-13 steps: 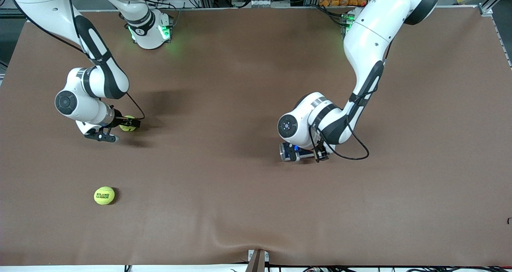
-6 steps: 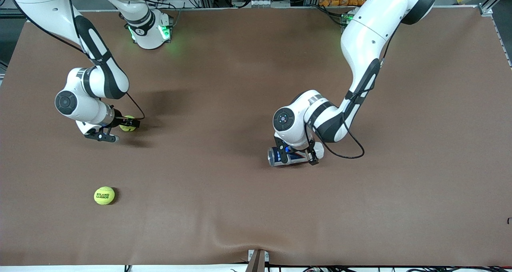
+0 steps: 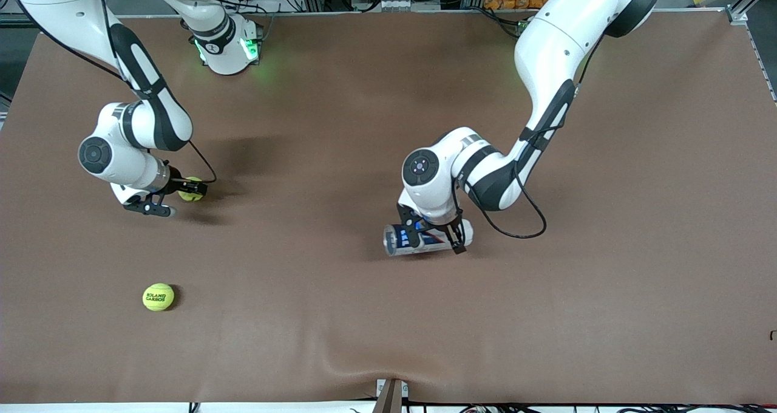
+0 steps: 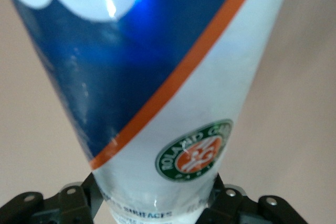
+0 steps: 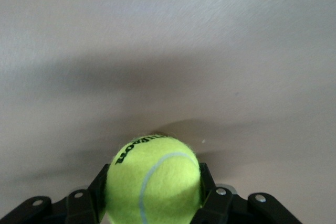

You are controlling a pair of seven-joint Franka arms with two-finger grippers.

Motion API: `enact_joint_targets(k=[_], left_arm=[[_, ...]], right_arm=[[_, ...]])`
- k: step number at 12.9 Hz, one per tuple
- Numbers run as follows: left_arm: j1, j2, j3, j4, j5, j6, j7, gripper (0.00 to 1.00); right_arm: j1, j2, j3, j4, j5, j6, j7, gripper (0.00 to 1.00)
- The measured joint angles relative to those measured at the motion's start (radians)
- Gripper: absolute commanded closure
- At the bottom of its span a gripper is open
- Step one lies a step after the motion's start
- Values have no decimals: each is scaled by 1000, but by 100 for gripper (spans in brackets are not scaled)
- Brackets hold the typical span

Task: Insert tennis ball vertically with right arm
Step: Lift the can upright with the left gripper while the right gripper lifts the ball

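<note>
Pinching one tennis ball (image 3: 190, 189) at the right arm's end of the table (image 3: 637, 218), right gripper (image 3: 193, 188) closed on its sides, low over the surface, with the felt filling the gap between the fingers (image 5: 207, 187) in the right wrist view. Gripped that way, probably, to carry it over and drop it straight down into the can. Clamping the ball can (image 3: 419, 240) near the table's middle, left gripper (image 3: 432, 238) squeezed around its body, can lying roughly level, open end toward the right arm; likely needs tipping upright first. Leaving a second tennis ball (image 3: 158, 297) loose, close to the corner by the front camera at the right arm's end.
</note>
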Motion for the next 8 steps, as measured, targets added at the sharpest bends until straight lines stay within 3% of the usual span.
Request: enact_joint_targets(k=[3, 8], left_arm=[[-17, 3, -4, -4, 0, 178, -137, 23], [-88, 9, 1, -2, 0, 357, -377, 23]], right_arm=[[-13, -45, 0, 42, 0, -64, -1, 71], [-13, -114, 3, 248, 0, -408, -1, 71]])
